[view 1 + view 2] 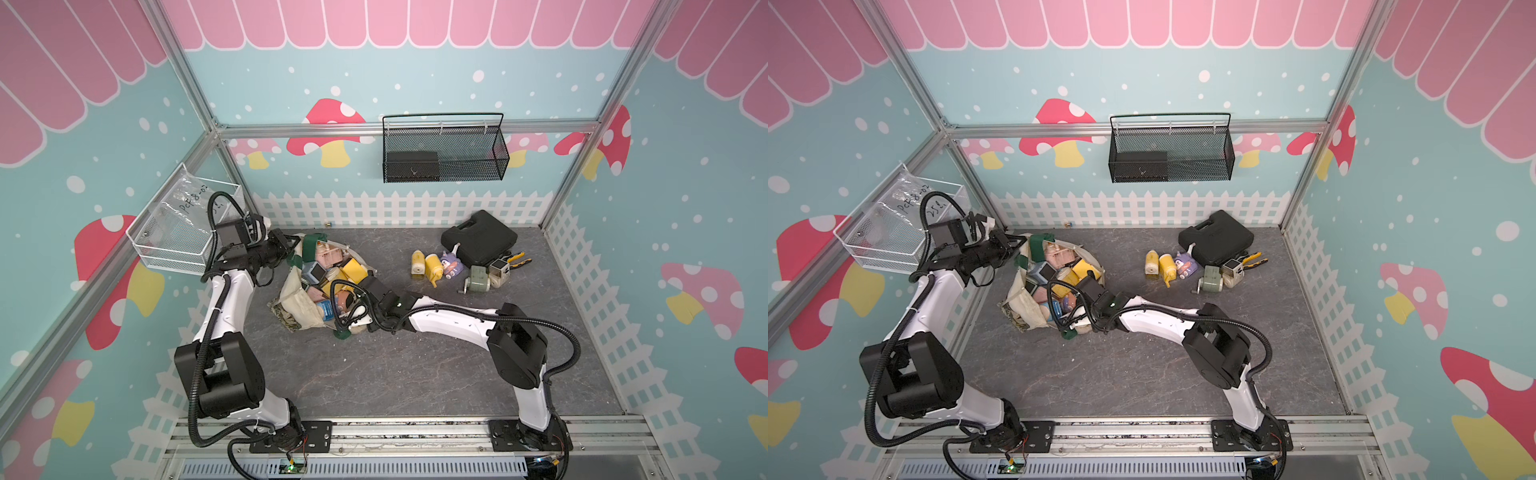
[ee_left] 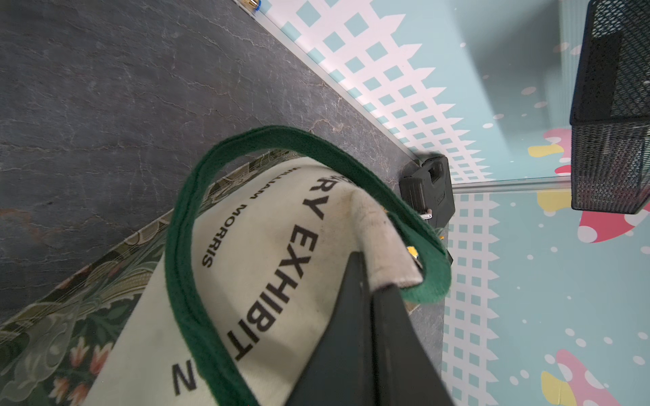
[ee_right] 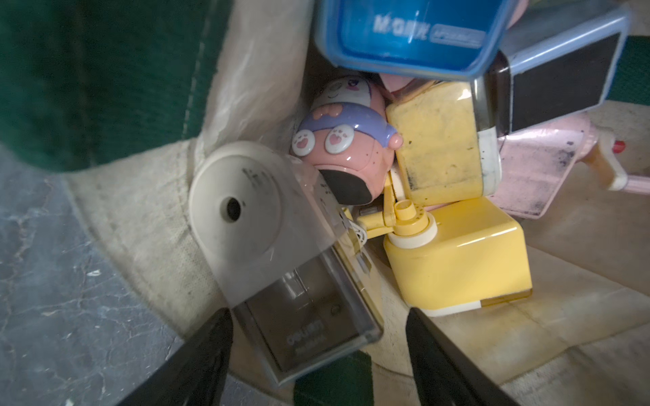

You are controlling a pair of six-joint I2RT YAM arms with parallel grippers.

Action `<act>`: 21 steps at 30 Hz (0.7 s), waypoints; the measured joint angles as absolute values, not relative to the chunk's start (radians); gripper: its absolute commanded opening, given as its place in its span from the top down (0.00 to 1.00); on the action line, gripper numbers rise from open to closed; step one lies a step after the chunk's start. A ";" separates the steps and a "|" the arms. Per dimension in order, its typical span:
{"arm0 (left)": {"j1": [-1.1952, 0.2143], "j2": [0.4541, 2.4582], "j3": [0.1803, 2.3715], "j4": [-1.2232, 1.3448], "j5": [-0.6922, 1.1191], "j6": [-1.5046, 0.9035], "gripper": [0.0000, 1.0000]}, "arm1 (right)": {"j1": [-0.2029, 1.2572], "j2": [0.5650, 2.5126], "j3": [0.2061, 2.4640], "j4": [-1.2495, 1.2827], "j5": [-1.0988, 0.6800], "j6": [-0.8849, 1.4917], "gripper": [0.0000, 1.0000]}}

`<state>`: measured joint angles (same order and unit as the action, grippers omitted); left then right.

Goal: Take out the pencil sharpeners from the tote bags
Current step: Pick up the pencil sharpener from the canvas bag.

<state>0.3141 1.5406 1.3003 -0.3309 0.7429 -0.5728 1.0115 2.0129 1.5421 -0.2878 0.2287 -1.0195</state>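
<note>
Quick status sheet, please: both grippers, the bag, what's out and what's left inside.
left gripper: jaws shut on the tote bag rim, beside its green strap
right gripper: jaws open inside the bag mouth, with the clear end of a white clear-fronted sharpener between them, not gripped
out on table: five sharpeners beside the black case
in bag: several, including a yellow sharpener and a blue sharpener
task: unfinished

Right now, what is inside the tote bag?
Many pencil sharpeners fill the tote bag: yellow, pink, blue and grey ones. The right arm covers some, and lower layers are hidden.
</note>
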 measured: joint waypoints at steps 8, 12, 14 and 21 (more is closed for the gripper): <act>0.315 1.541 1.300 -0.331 0.746 -0.573 1.00 | 1.046 2.064 1.562 -0.256 0.261 -1.110 0.22; 0.316 1.541 1.300 -0.331 0.747 -0.573 1.00 | 1.057 2.104 1.606 -0.259 0.273 -1.129 0.26; 0.317 1.541 1.300 -0.331 0.749 -0.573 1.00 | 1.058 2.119 1.623 -0.262 0.274 -1.129 0.30; 0.320 1.541 1.300 -0.330 0.752 -0.573 1.00 | 1.060 2.152 1.650 -0.268 0.294 -1.096 0.39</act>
<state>0.3199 1.5406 1.3003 -0.3298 0.7525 -0.5728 1.0603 2.1517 1.6497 -0.2676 0.2935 -1.0958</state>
